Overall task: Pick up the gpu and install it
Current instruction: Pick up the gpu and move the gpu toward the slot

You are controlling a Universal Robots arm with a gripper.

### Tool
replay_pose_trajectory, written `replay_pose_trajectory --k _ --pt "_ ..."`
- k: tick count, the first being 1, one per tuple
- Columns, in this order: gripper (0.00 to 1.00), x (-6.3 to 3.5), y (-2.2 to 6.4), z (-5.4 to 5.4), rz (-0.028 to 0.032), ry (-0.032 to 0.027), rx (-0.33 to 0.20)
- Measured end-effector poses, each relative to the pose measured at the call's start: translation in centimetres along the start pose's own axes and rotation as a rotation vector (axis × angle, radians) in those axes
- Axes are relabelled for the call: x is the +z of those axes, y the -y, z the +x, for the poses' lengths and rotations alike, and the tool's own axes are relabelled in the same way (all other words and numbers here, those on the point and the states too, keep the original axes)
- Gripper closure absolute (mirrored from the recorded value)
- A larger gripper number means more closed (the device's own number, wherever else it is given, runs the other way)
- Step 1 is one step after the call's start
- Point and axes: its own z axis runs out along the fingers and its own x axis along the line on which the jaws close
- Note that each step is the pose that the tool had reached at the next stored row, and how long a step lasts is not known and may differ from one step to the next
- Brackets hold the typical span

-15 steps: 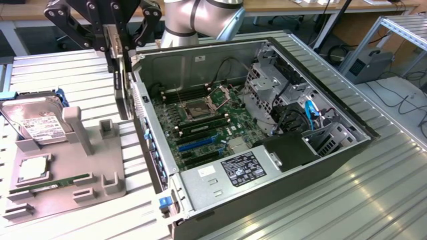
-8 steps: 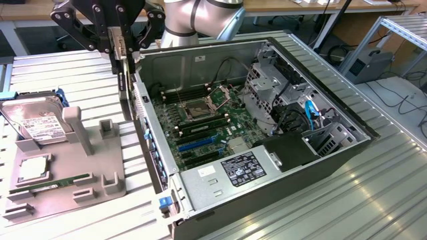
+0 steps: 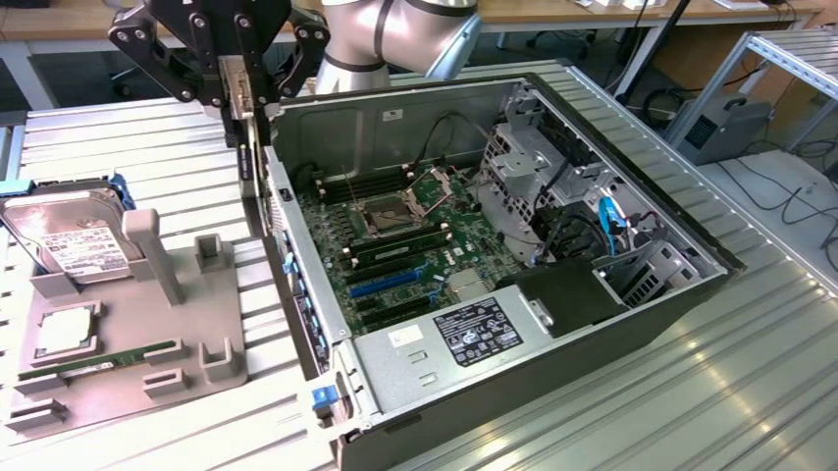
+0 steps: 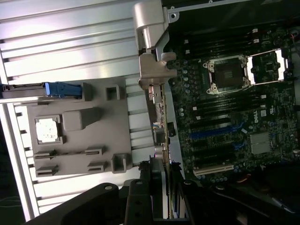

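My gripper (image 3: 243, 98) is clamped shut on the graphics card (image 3: 245, 167), pinching its top edge so the thin board hangs on edge with its silvery bracket (image 4: 151, 28) leading. Held that way, I judge it can go down edge-first into the computer case (image 3: 380, 108). In the wrist view the card sits above the case's side wall, just short of the motherboard (image 4: 225, 108) and apart from the blue slots (image 4: 215, 132), so it is not seated.

Beside the case, on the side the card hangs over, a grey parts tray (image 3: 196, 329) carries a hard drive (image 3: 69, 247) and a green memory stick (image 3: 102, 360). Case and tray both rest on a ribbed metal table (image 3: 615, 422). Beyond the case are wooden desks (image 3: 590, 12), and past its far side a grey box (image 3: 717, 126) and cables (image 3: 786, 201) lie on the floor.
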Motion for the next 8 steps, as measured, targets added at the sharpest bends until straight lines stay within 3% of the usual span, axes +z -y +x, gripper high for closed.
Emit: replay_pose_trajectory --k 8 --pt "0.72 0.23 -0.06 -0.34 0.0001 0.0000 0.000"
